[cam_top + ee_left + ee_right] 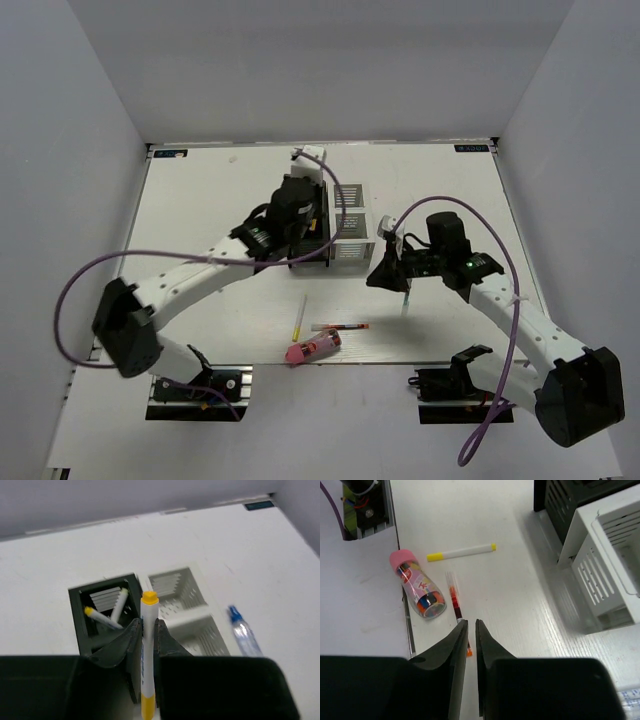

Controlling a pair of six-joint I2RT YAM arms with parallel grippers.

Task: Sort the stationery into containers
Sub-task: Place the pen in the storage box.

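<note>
table [520,605]: white painted board, faint wood grain, matt
black box [76,615]: plastic, matt
white box [585,532]: plastic, matt
markers [461,553]: smooth white plastic, yellow ends, slight sheen
tube [420,590]: clear glossy plastic, printed label inside, pink plastic cap
red pen [454,597]: clear glossy plastic barrel
bottle [242,632]: clear plastic, blue cap
fingers [451,650]: black plastic, smooth, dull sheen
arm shells [190,285]: white plastic, smooth, lightly glossy
walls [60,120]: plain grey, matt
</note>
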